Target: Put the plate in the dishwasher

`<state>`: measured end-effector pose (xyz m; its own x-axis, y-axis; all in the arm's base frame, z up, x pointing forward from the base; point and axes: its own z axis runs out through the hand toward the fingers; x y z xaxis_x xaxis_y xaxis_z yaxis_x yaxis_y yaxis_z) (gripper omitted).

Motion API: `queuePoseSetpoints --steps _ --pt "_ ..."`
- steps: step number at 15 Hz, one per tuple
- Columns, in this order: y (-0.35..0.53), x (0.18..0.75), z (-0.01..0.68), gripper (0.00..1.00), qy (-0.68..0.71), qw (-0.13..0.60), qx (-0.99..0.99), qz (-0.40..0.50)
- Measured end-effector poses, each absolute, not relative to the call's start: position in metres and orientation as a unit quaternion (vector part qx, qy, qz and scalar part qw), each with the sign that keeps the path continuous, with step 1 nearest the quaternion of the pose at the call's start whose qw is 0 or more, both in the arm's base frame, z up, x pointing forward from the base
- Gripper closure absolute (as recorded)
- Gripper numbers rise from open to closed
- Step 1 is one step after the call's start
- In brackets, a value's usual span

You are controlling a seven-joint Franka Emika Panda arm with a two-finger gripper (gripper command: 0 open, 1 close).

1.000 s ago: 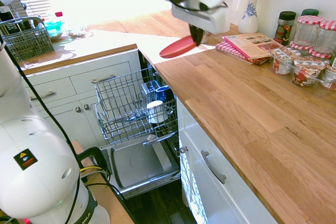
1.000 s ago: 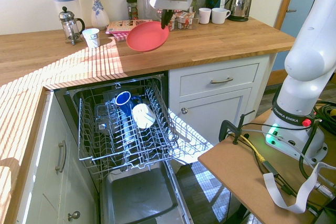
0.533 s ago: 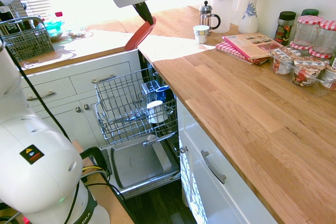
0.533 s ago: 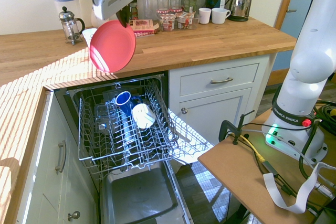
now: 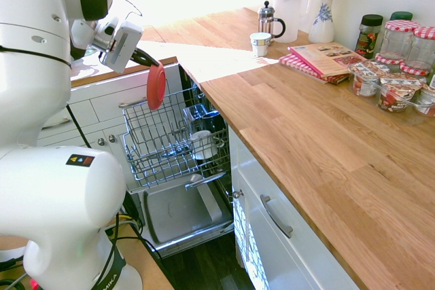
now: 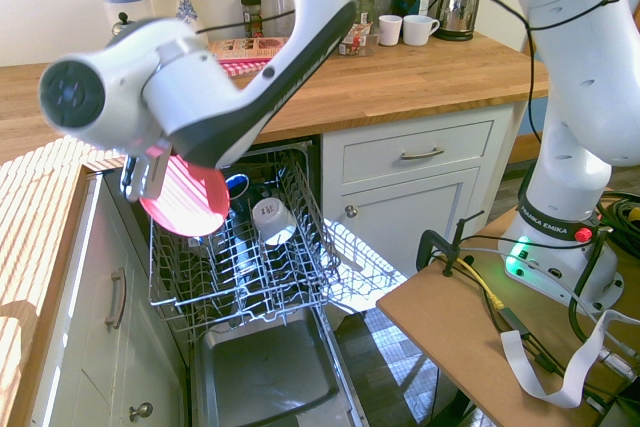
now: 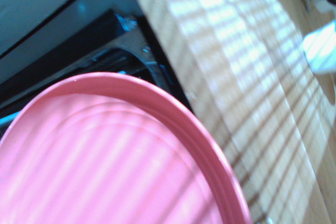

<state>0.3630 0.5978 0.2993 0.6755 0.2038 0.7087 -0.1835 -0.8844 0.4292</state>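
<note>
Swung down and across from the worktop (image 5: 306, 100) corner since the earlier frame, now closer to the open dishwasher (image 5: 180, 134). Pinching the red plate (image 5: 156, 86) at its edge in the gripper (image 5: 151, 62), with pads closed on the rim. Holding it steeply tilted, below worktop height at its lower edge, beside the upper wire rack (image 6: 235, 277) in the first exterior view and overlapping its far left corner in the second; cannot tell whether touching the wires. Seen close from the wrist, pink-bright inside a raised rim, striped by sunlight. Inside the rack, lying near each other, a white mug (image 6: 272, 222) and a blue cup (image 6: 237, 187). Below, pulled out flat, a grey door panel (image 6: 268, 372). On the worktop, a patterned cup (image 5: 259, 44) just beside a coffee press (image 5: 266, 22), near a blue-lidded jug (image 5: 287, 11), a flower vase (image 5: 323, 20) and some lidded jars (image 5: 396, 42)
</note>
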Motion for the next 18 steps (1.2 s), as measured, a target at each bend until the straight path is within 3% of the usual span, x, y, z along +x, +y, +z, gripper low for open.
queuePoseSetpoints --steps 5,13,14,18 --pt "0.602 0.371 0.256 1.00 0.087 0.341 0.840 0.413" --pt "0.633 0.357 0.212 1.00 0.086 0.330 0.881 0.328" --pt "0.633 0.360 0.205 0.00 0.084 0.333 0.883 0.320" --pt "0.630 0.372 0.178 0.00 0.070 0.346 0.893 0.278"
